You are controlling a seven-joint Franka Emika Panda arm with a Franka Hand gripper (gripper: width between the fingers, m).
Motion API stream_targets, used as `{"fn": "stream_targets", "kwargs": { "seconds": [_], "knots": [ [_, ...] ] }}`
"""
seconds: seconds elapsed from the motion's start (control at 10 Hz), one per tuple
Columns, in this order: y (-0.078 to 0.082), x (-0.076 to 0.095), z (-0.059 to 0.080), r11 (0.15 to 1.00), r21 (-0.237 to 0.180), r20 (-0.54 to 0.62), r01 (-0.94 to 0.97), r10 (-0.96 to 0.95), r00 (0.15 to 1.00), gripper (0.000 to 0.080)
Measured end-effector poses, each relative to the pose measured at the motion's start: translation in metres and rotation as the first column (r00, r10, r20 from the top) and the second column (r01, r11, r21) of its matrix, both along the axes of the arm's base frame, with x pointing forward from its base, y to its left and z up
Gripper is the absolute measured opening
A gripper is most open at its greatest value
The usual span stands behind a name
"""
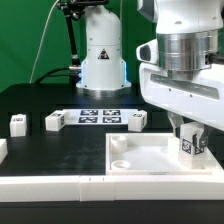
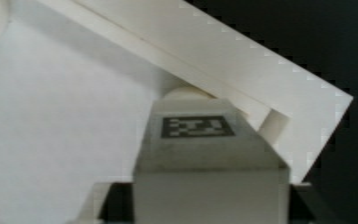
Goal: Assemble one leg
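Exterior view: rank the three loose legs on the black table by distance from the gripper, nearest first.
Gripper sits at the exterior view's right, over the panel, shut on a tagged leg.
1. Leg beside the marker board, nearest, right of the marker board.
2. Middle leg, left of the marker board.
3. Far-left leg, farthest.

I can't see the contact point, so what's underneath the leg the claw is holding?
The leg is in the claw over the panel near its corner. White panel surface shows around it; the spot directly beneath is covered by the leg.
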State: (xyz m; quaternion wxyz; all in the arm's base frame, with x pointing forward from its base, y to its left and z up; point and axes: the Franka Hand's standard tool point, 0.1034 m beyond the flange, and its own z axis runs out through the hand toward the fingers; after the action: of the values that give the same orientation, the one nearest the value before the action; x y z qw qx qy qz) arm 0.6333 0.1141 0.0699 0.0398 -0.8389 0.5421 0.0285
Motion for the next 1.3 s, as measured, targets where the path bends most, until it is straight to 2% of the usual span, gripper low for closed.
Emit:
{"fn": "stream_targets", "kwargs": {
  "seconds": [0.2,0.4,0.5,0.6,0.7,0.8,1.0,1.3],
  "knots": [
    [0.0,0.0,0.0,0.994,-0.001,-0.01,0.106,-0.106,0.994,0.0294],
    [0.0,0.0,0.0,0.998,-0.001,-0.006,0.068,-0.068,0.998,0.0294],
    [0.001,0.0,0.0,0.998,-0.001,-0.002,0.057,-0.057,0.998,0.0474],
    [0.003,0.001,0.0,0.999,0.0,0.016,-0.038,0.038,0.999,0.0474],
    [0.003,0.001,0.0,0.986,-0.005,0.028,-0.166,0.166,0.986,0.0608],
    [0.006,0.001,0.0,0.961,-0.008,0.038,-0.278,0.278,0.96,0.0637],
    [0.011,0.0,-0.001,0.881,-0.021,0.051,-0.473,0.473,0.879,0.0647],
    [0.01,0.0,-0.001,0.71,-0.042,0.068,-0.703,0.704,0.707,0.0648]
  ]
}}
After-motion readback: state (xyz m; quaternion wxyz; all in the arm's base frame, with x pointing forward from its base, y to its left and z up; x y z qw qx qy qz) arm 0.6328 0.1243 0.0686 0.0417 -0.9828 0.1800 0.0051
